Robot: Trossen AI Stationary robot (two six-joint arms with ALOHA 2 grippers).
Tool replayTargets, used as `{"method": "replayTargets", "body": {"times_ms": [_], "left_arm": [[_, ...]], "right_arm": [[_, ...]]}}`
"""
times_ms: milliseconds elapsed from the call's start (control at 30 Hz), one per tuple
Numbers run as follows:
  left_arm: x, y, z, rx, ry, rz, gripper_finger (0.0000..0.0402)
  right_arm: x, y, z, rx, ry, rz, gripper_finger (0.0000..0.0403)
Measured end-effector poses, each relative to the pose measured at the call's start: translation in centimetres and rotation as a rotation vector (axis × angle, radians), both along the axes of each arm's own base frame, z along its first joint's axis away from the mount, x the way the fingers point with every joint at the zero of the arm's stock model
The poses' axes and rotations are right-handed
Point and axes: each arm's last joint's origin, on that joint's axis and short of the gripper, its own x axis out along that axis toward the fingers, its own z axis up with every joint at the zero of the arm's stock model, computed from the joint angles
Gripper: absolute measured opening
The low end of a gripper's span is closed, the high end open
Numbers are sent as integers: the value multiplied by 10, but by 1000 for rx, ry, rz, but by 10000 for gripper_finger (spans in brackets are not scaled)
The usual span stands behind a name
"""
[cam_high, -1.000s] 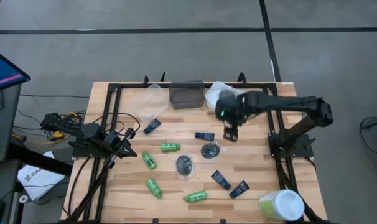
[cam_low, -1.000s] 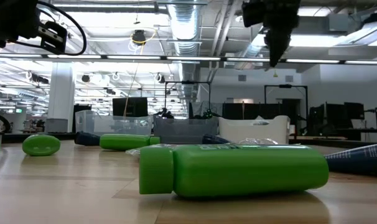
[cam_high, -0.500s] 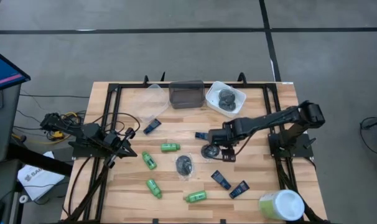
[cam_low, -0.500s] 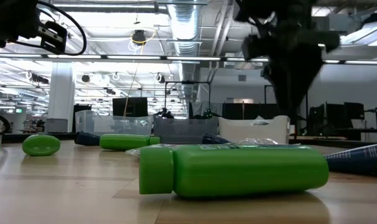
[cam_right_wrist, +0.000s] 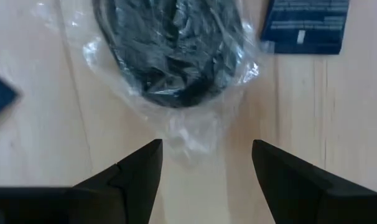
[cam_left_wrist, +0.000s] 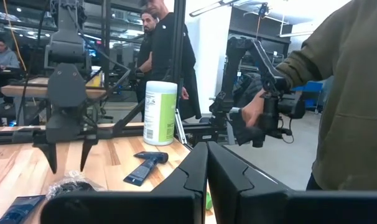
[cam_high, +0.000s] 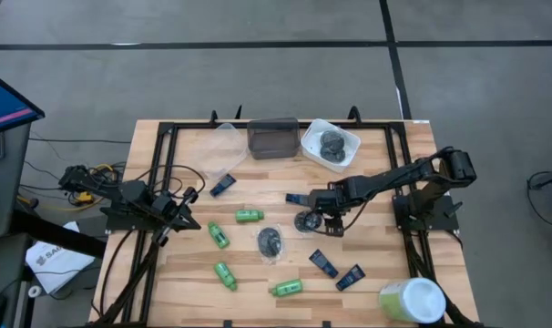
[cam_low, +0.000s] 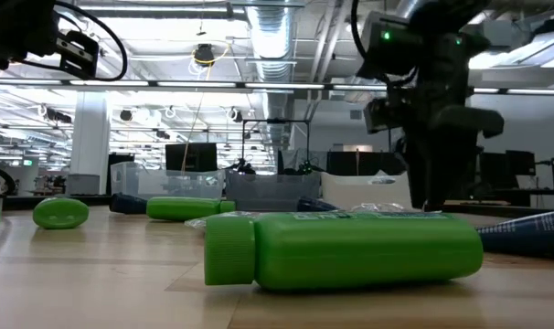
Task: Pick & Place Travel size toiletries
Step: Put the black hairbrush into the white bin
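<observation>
Several toiletries lie flat on the table. There are green bottles (cam_high: 249,216) (cam_high: 219,236) (cam_high: 286,288), blue sachets (cam_high: 300,199) (cam_high: 323,263) (cam_high: 223,186) and a dark grey lump (cam_high: 270,241). My right gripper (cam_high: 315,221) is open and points down over a second dark lump (cam_high: 304,220), which is wrapped in clear plastic (cam_right_wrist: 170,56). The gripper's fingers (cam_right_wrist: 206,146) stand on either side of the wrap's loose edge (cam_right_wrist: 188,138), touching nothing. My left gripper (cam_left_wrist: 207,152) is shut and parked at the table's left (cam_high: 171,217).
At the far edge a white tub (cam_high: 342,155) holds dark lumps, next to a dark tub (cam_high: 272,138) and a clear tub (cam_high: 223,137). A big green-and-white cylinder (cam_high: 411,301) stands at the near right corner. A black frame (cam_high: 162,173) borders the table, and people stand beyond it (cam_left_wrist: 167,50).
My right gripper has swung from over the white tub toward the near edge. It has come down over the wrapped dark lump, then lowered a little more. The uncovered tub now shows lumps inside. No item on the table has moved.
</observation>
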Motion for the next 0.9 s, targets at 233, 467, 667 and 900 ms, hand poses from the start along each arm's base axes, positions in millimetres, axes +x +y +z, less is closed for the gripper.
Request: {"method": "replayTargets", "body": {"times_ms": [233,467,667,900], "left_arm": [[0,0,0,0,0,-1,3],[0,0,0,0,-1,0,3],[0,0,1,-3,-7,-1,3],[0,0,1,-5,-14,0,3]], "right_arm": [[-2,1,-9,30,-44,0,240],[-4,0,-13,27,-47,-4,223],[-3,0,-13,28,-58,-3,154],[-3,0,-13,28,-57,-3,59]]}}
